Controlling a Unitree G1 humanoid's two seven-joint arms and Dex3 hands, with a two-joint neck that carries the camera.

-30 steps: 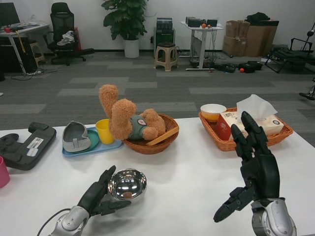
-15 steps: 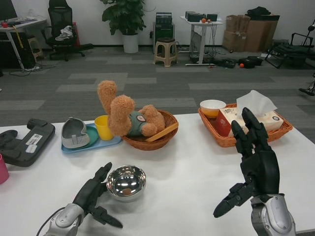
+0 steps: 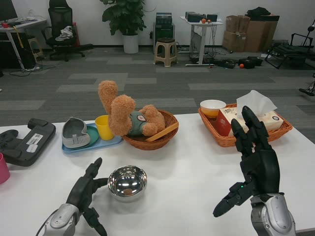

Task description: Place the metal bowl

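Sitting upright on the white table (image 3: 197, 167) in the lower centre-left of the frame, metal bowl (image 3: 127, 182) rests rim-up, nothing gripping it. Left hand (image 3: 84, 192) at lower left, just beside the bowl on its left side, fingers spread apart and holding nothing; one fingertip reaches close to the bowl's rim, contact can't be told. Right hand (image 3: 253, 160) at lower right, raised above the table, fingers extended upward and apart, thumb pointing down-left, empty.

Behind the bowl, mid-frame: round wicker basket (image 3: 163, 138) with a brown teddy bear (image 3: 128, 116) lying in it, one limb sticking up. Left of that, blue tray (image 3: 107, 145) carrying a yellow cup (image 3: 104, 128) and a grey object (image 3: 74, 133). Far left edge: black device (image 3: 27, 143) with a white label, and a pink cup (image 3: 3, 169) partly cut off. Upper right of table: rectangular wicker basket (image 3: 221, 141) with a white-and-orange bowl (image 3: 212, 107), a red packet (image 3: 224, 125) and a tissue box (image 3: 270, 121), partly hidden by the right hand.
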